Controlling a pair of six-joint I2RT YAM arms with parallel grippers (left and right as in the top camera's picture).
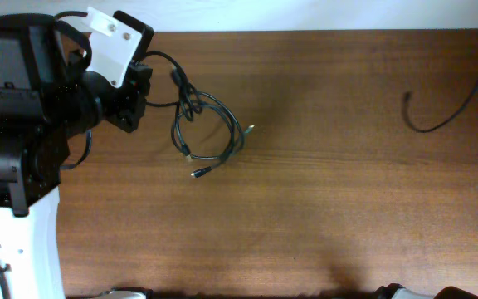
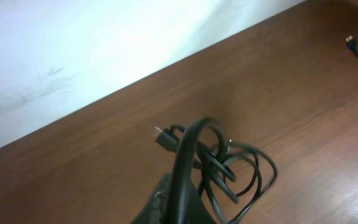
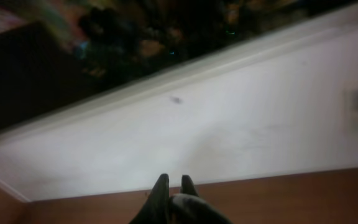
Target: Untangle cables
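Observation:
A knotted bundle of thin black cables (image 1: 208, 124) hangs from my left gripper above the wooden table at the upper left, with small plugs (image 1: 197, 172) at its lower side. My left gripper (image 1: 138, 93) is right beside the bundle's left edge. In the left wrist view the left gripper (image 2: 174, 202) is shut on one strand, which arcs up out of the jaws toward the loops (image 2: 244, 171) and a plug (image 2: 162, 137). A separate black cable (image 1: 445, 116) hangs from my right gripper at the far right; its end also shows in the left wrist view (image 2: 352, 42). My right gripper (image 3: 174, 182) points at the wall, fingertips together on that cable.
The wooden table (image 1: 322, 208) meets a white wall (image 2: 73, 56) along its far edge. The left arm's base (image 1: 15, 166) fills the left side. A bit of the right arm (image 1: 397, 292) shows at the bottom edge.

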